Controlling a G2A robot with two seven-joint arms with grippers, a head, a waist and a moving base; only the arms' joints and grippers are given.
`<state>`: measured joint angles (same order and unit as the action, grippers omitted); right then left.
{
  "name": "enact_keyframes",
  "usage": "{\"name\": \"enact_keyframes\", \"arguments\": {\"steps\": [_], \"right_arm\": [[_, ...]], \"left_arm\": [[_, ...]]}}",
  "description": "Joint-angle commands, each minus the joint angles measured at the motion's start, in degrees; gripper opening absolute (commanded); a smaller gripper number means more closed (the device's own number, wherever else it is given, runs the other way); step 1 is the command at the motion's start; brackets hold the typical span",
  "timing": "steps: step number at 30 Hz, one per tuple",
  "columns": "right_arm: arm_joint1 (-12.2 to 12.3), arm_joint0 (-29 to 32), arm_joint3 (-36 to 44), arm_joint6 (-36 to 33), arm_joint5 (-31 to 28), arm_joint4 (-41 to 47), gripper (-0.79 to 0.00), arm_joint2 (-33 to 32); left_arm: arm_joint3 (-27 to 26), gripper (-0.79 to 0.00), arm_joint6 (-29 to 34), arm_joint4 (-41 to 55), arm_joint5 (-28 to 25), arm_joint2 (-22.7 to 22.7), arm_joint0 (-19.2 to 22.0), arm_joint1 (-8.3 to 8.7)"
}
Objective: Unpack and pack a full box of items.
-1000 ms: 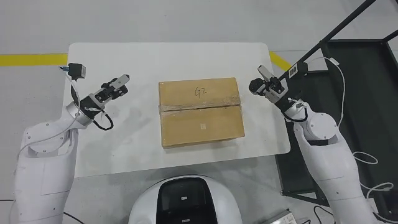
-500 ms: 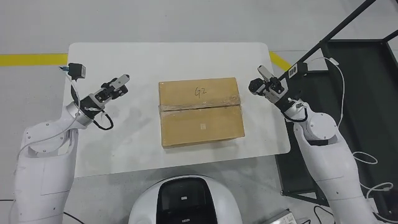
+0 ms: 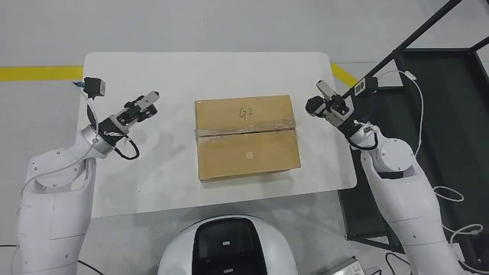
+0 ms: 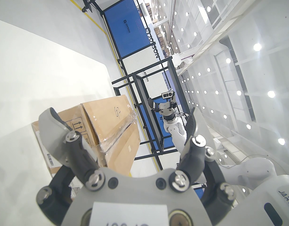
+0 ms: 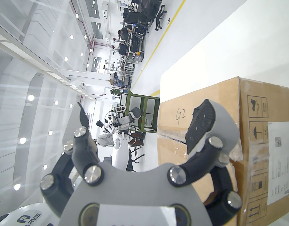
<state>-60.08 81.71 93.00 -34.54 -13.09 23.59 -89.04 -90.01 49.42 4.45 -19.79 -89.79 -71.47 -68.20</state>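
The taped box (image 3: 246, 137) sits between the left gripper (image 4: 122, 118) and right gripper (image 5: 142, 111), reaching nearer the robot's body than both, touching neither. Both gape wide, empty. Wrist views reveal its side labels (image 5: 279, 158); from above, the tape (image 3: 244, 128) seems unbroken.

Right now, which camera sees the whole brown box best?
The top view: it looks straight down on the box, so the whole taped lid shows. The left wrist view catches one end and some of the lid; the right wrist view shows the other end with its stickers.
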Motion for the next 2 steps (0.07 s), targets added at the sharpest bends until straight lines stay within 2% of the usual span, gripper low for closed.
{"name": "enact_keyframes", "arguments": {"steps": [1,2], "right_arm": [[0.0,0.0,0.0,0.0,0.0,0.0,-0.001,0.0],[0.0,0.0,0.0,0.0,0.0,0.0,0.000,0.0]], "left_arm": [[0.0,-0.001,0.0,0.0,0.0,0.0,0.0,0.00],[0.0,-0.001,0.0,0.0,0.0,0.0,0.0,0.00]]}}
